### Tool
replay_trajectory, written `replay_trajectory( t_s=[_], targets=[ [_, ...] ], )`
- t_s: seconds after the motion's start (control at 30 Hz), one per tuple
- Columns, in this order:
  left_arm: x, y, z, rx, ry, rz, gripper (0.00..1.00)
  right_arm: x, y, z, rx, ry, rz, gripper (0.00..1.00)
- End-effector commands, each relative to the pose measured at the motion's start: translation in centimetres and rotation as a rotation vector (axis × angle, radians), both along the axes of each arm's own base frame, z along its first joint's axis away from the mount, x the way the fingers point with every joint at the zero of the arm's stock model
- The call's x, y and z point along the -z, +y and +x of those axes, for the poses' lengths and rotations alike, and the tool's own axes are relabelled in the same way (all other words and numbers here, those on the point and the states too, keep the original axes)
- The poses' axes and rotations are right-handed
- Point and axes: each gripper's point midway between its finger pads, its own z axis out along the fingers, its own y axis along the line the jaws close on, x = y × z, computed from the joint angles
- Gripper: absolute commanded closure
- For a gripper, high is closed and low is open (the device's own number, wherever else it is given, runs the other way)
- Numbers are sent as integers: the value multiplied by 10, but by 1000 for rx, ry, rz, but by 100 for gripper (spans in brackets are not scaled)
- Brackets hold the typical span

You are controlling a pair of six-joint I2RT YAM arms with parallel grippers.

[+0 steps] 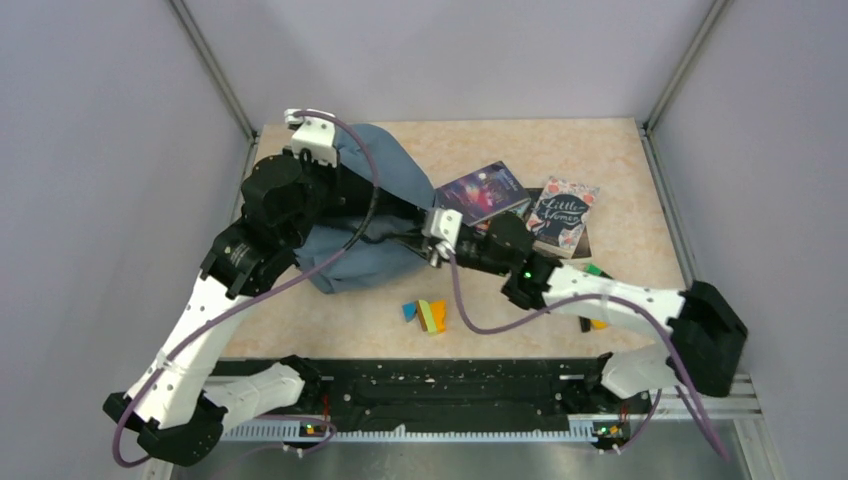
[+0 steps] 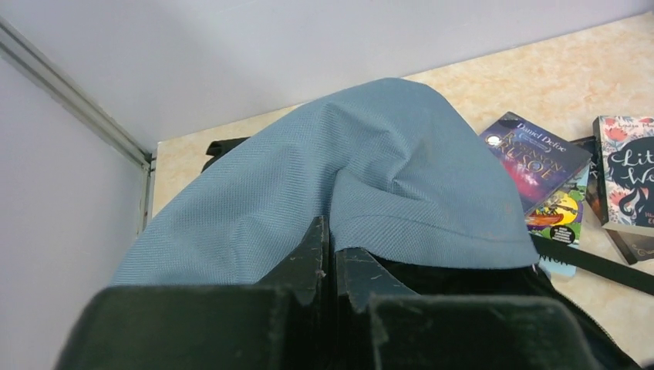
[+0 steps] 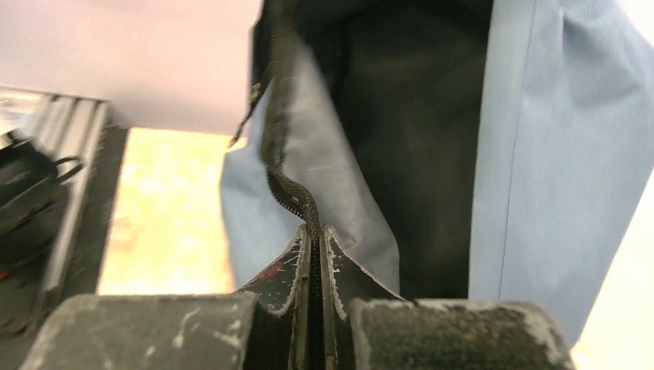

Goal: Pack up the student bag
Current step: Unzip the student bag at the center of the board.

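Scuffed black fingers (image 3: 339, 266) fill the bottom of the right wrist view. The right gripper (image 3: 316, 235) is pressed fully together, with the zipper (image 3: 289, 193) of the student bag (image 3: 524, 154) pinched between its tips. From above, the right arm lies low and stretched out from its base, reaching leftward across the table (image 1: 620, 160) to the bag's mouth.

The left gripper (image 2: 329, 235) is likewise clamped tight, nipping the hemmed rim of the slate-blue fabric, which drapes up and over it like a hood. The left arm rises steeply from its base, folds at the elbow and bends over the bag's left side.

The bag sits slumped on the left half of the table, its opening turned toward the books. A purple book (image 1: 485, 190) and a "Little Women" book (image 1: 562, 212) lie just beside it, and a black strap (image 2: 594, 262) runs out in front of them.

Much is hard to read — the bag's lining is only darkness, so I cannot tell whether anything is inside. A third, brightly coloured cover (image 2: 559, 216) peeks from beneath the purple book, mostly hidden. Coloured blocks (image 1: 428, 315) lie on the table just in front of the bag, and a small green piece (image 1: 595, 268) is partly covered by the right forearm.
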Motion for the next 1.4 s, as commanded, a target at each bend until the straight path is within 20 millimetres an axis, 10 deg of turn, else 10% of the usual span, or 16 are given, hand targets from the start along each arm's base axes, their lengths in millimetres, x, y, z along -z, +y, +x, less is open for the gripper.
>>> replay_trajectory(
  t_s=[0.0, 0.17, 0.37, 0.7, 1.03, 1.37],
  targets=[
    [-42, 14, -6, -41, -79, -92, 100, 16, -41, -41, -30, 70, 24, 100],
    [-41, 20, 1, -66, -71, -100, 100, 47, -72, -51, 34, 152, -29, 86],
    [-30, 12, 5, -24, -65, -84, 100, 58, -99, -74, 27, 291, -28, 39],
    [-24, -7, 2, 83, -61, -91, 100, 11, -159, -39, 364, 311, 160, 14],
    [-20, -11, 2, 102, -50, -96, 100, -53, -64, -43, 40, 158, 112, 13],
    [-19, -16, -1, 135, -49, -105, 100, -20, 41, -36, -286, 66, -134, 12]
  ],
)
